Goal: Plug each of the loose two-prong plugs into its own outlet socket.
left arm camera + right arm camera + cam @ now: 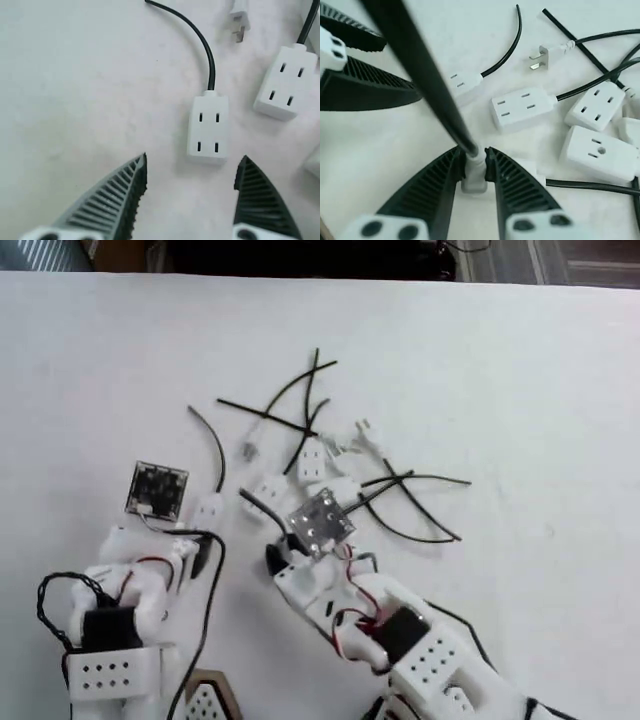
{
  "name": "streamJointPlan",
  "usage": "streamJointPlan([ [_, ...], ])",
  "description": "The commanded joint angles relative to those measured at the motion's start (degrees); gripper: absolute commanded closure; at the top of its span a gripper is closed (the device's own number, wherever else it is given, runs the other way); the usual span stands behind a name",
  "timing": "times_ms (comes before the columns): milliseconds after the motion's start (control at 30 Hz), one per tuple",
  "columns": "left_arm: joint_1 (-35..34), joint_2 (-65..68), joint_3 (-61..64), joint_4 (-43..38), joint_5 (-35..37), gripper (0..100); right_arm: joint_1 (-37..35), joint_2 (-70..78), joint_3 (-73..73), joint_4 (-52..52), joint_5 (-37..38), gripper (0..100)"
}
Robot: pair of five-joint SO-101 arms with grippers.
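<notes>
None of the plugs (542, 54) seems plugged in yet; our right hand (476, 152) grips one white plug (474, 176), our left hand (194, 160) hangs open over a socket (207, 125).

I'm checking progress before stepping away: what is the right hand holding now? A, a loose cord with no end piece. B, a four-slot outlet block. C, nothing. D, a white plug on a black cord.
D: in the right wrist view the right hand is shut around a white plug, its black cord running up from it.
</notes>
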Motion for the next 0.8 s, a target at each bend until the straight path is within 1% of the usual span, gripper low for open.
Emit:
streamJointPlan([
  [0, -0.8, -0.7, -0.3, -0.7, -0.4, 72, -0.4, 9.7, -5.5, -6.3, 0.4, 98.2],
  [133, -0.8, -0.8, -0.3, -0.1, -0.4, 72, 0.9, 17.4, -5.8, -11.4, 0.3, 98.1],
  [233, -1.2, -0.8, -0.3, -0.1, -0.4, 72, 1.5, 20.4, -5.8, -12.4, 0.2, 98.1],
  [767, -1.2, -0.8, -0.3, 0.0, -0.4, 72, 1.5, 21.8, -3.3, -12.4, 0.2, 98.1],
])
